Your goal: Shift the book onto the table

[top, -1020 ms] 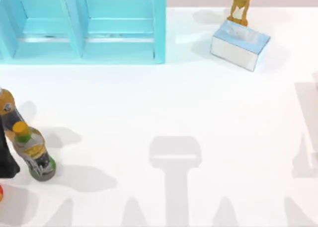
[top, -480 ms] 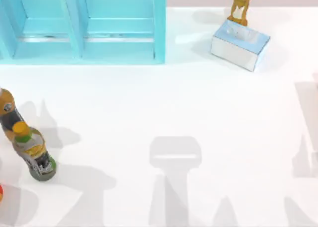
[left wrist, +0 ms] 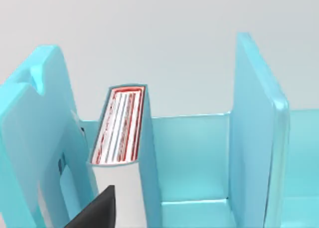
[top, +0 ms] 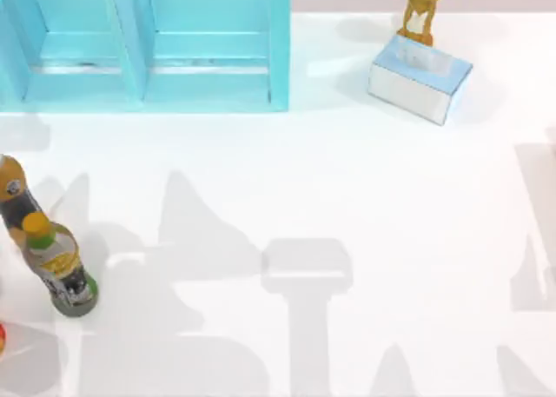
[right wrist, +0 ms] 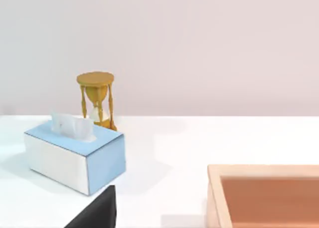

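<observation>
The book (left wrist: 118, 126) stands upright in a shelf (top: 148, 45) compartment at 11 o'clock on the surface (top: 347, 180); whether either hand is open, I cannot tell.

We list: shelf (top: 148, 45), glossy smooth plastic; table (top: 347, 180), matt white; hourglass (right wrist: 96, 99), wood-like; tissue box (right wrist: 75, 158), card, paper tissue.

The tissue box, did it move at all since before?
No. The tissue box sits in the same spot beside the hourglass on the table.
</observation>
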